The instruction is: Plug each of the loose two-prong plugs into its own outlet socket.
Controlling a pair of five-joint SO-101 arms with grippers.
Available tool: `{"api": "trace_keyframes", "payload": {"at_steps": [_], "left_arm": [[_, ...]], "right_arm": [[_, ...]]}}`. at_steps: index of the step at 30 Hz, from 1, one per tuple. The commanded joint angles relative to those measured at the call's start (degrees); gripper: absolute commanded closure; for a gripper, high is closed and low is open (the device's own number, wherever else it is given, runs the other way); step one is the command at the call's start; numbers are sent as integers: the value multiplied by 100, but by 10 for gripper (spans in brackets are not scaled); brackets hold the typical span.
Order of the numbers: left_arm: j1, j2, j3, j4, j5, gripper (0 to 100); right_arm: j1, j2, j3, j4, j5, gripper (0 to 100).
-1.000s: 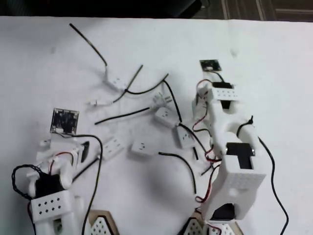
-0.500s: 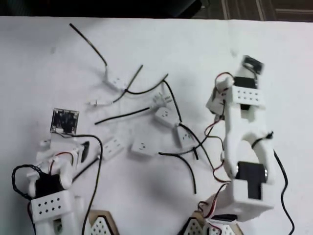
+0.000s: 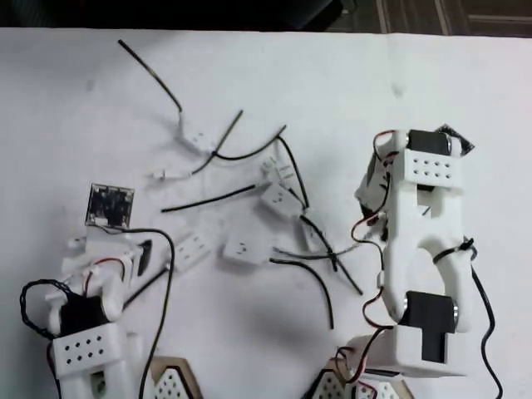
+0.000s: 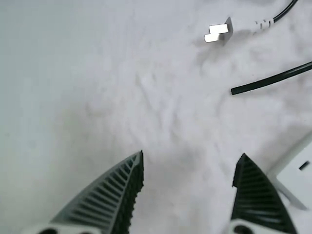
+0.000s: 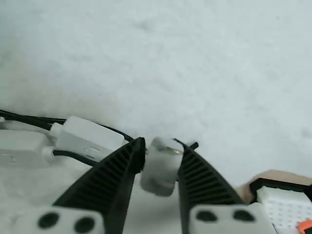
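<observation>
The right gripper (image 5: 161, 146) pinches a white plug (image 5: 159, 171) in its fingers; the left gripper (image 4: 189, 165), fingers spread, hangs above the desk (image 4: 73, 73) beside an outlet socket (image 4: 295, 175).

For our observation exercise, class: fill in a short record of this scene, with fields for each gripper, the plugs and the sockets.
Left gripper: open, empty, over the table
Right gripper: shut on a white plug
Loose plug: lying on the table, prongs bare, beyond the left gripper
Outlet socket: one of several white ones mid-table, among black cords
Progress: held plug not yet in a socket
</observation>
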Motion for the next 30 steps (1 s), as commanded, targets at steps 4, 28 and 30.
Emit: {"api": "trace_keyframes", "payload": {"at_steps": [4,28,30], "left_arm": [[-22,-84,-35,-97,35,706],[-22,-84,-26,-114,35,706],[-22,-84,-26,-114,35,706]], "right_arm": [[-312,-312,-132,462,589,773],[259,-2387,1160,462,8255,901],[479,-2211,1231,453,8809,849]]}}
